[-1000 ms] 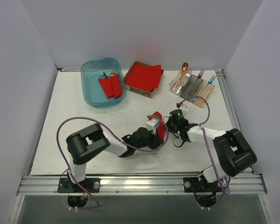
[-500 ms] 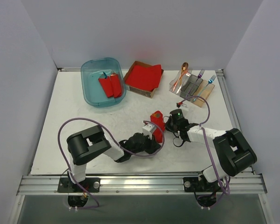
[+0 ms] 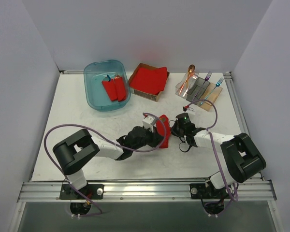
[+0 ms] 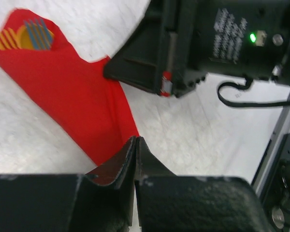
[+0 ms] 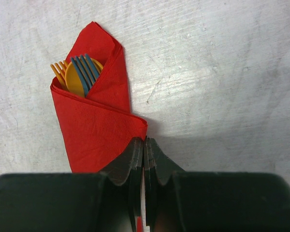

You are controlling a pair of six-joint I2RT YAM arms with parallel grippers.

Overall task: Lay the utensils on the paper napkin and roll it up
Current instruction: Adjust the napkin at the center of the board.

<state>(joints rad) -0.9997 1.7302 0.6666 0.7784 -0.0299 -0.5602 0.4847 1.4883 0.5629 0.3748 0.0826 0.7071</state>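
Note:
The red paper napkin (image 3: 163, 131) lies at mid-table, folded around the utensils. In the wrist views the napkin (image 4: 72, 92) (image 5: 99, 125) is a cone, and orange and blue utensil tips (image 4: 26, 36) (image 5: 79, 75) poke out of its open end. My left gripper (image 3: 156, 132) (image 4: 135, 139) is shut, with the napkin's narrow end running into its tips. My right gripper (image 3: 173, 129) (image 5: 144, 140) is shut on the napkin's side corner from the right, and red shows between its jaws. The utensil handles are hidden inside the fold.
A blue tub (image 3: 92, 96) at the back left holds red rolled bundles (image 3: 114, 88). Beside it, a cardboard box holds a red napkin stack (image 3: 148, 79). A cutlery rack (image 3: 199, 91) at the back right carries an orange spoon (image 3: 188, 77) and forks (image 3: 209, 77).
My left arm has swung its elbow out to the left and turned its wrist. The napkin has stayed lying in about the same place. The right arm has not moved.

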